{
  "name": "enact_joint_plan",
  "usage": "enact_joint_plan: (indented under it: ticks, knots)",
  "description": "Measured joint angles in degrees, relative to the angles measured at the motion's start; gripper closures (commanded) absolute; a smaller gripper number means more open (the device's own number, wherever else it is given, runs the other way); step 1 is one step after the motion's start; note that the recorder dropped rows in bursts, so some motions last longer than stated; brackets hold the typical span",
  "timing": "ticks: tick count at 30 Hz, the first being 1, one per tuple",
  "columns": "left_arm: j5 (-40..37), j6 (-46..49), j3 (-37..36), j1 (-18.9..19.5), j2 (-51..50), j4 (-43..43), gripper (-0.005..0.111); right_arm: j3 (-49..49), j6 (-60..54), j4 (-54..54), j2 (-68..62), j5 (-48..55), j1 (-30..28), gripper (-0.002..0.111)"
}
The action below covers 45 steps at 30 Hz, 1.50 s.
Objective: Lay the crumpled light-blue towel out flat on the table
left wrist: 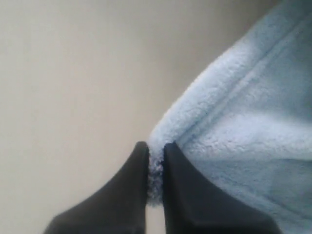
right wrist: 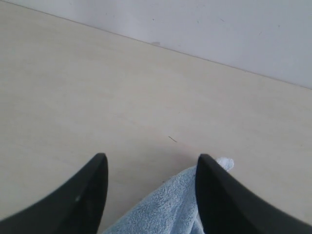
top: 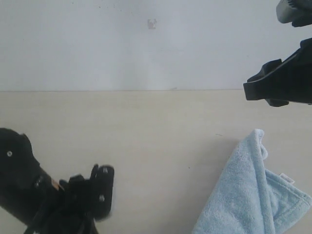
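Because the left end effector [left wrist: 155, 146] pinches only a sliver of fluffy light-blue fleece towel [left wrist: 243, 122], right end effector [right wrist: 151, 163] released, tugging may slip it.

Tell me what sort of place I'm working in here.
Probably a lab or robot test bench rather than a home: a wide, plain beige table set against a faintly marked grey-white wall, with a light-blue towel as the work piece.

The table [top: 146, 141] and wall [top: 122, 44] are taken from above by the exterior view, the towel [left wrist: 243, 122] is framed very close by the left wrist view, and all three are shared obliquely from farther off in the right wrist view.
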State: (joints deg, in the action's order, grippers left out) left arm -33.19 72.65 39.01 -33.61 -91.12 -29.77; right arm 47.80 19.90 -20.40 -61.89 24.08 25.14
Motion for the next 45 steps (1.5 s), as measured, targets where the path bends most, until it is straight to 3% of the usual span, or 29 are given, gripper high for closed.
enact_joint_plan:
  ticks: [3,5,7,8,11,13,16,22,26,29,35,45]
  knots:
    - [4.5,-14.9,2.4,0.1,6.1,9.9,0.103,0.0,0.0,-0.4,0.0,0.0,0.0,0.056]
    - [7.7,-32.5,2.9,1.4,11.3,22.5,0.103,0.0,0.0,-0.5,0.0,0.0,0.0,0.056]
    - [8.5,-54.2,3.1,4.1,16.3,40.3,0.103,0.0,0.0,-0.5,0.0,0.0,0.0,0.056]
    - [7.7,-65.6,3.1,5.6,18.5,51.1,0.103,0.0,0.0,-0.6,0.0,0.0,0.0,0.056]
    - [0.8,-91.7,3.1,9.3,22.5,70.8,0.103,0.0,0.0,-0.6,0.0,0.0,0.0,0.056]
    - [-3.5,-98.9,3.1,10.8,23.4,76.4,0.103,0.0,0.0,-0.6,-0.1,0.0,0.0,0.056]
    - [-6.2,-99.4,3.1,11.2,22.6,76.1,0.103,0.0,0.0,-1.5,-1.1,0.0,0.0,0.056]
    - [-8.4,-84.4,3.1,11.2,16.5,61.3,0.103,0.0,0.0,-3.9,-8.7,1.4,0.0,0.056]
    - [-9.5,-80.1,3.1,11.2,13.5,55.6,0.103,0.0,0.0,-6.0,-14.7,1.6,0.0,0.056]
    - [-9.6,-79.5,3.1,11.2,12.9,54.5,0.103,0.0,1.8,-9.2,-19.8,1.1,0.0,0.056]
    - [-7.4,-79.1,3.1,11.2,12.7,53.8,0.103,0.0,15.7,-16.3,-27.5,-0.7,-0.2,0.056]
    - [-3.3,-79.1,3.1,11.2,12.7,53.8,0.103,0.1,21.3,-8.0,-30.3,-10.1,-1.8,0.056]
